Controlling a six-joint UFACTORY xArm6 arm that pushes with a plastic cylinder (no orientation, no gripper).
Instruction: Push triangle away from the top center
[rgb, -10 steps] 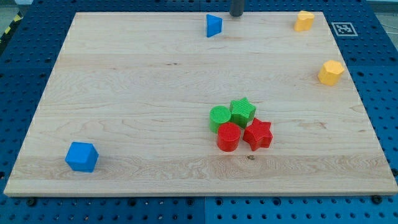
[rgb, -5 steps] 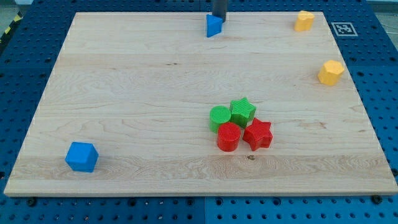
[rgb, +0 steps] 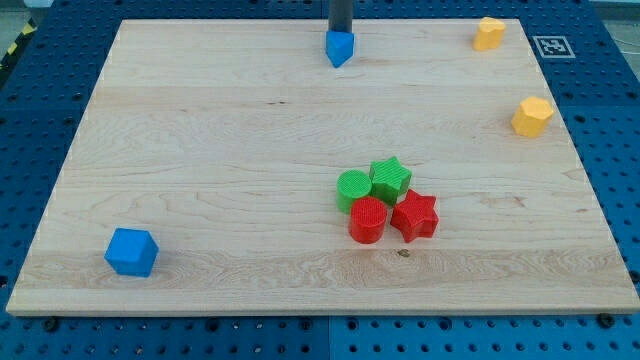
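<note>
The blue triangle (rgb: 340, 47) sits near the top centre of the wooden tabletop (rgb: 200, 150), close to the far edge. My tip (rgb: 340, 32) comes down from the view's top centre behind it, touching or all but touching its upper side; the exact contact line is hidden by the block itself. Only the lowest stretch of the dark rod shows, since the rest is cut off by the picture's top edge. The arm carries no hand, so there is no opening or closing to tell.

Near the middle, toward the view's bottom, four blocks huddle in contact: a green round block (rgb: 353, 189), a green star (rgb: 390, 179), a red round block (rgb: 367, 220) and a red star (rgb: 415, 215). Their touching sides are hard to separate. A blue cube (rgb: 132, 251) lies alone at the bottom left. Two yellow blocks stand at the right: one (rgb: 488, 33) at the top corner, another (rgb: 532, 116) below it; their shapes are hard to make out.
</note>
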